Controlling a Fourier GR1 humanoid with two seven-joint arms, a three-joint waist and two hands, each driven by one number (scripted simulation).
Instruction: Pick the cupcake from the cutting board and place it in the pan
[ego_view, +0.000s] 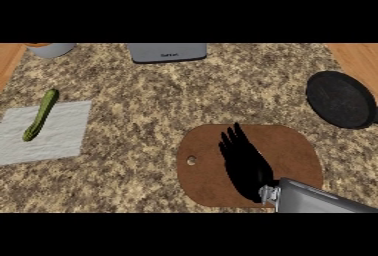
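Note:
A brown cutting board with a small hole at its left end lies on the speckled counter at the lower middle. My right hand hangs over the board's centre, its fingers straight and pointing up and slightly left, so it is open. No cupcake shows anywhere; my hand hides the middle of the board. The black round pan sits at the right edge, up and right of the board and apart from my hand. My left hand is out of the view.
A long green vegetable lies on a white cloth at the left. A grey appliance stands at the back centre, and a grey vessel at the back left corner. Wooden strips border both sides.

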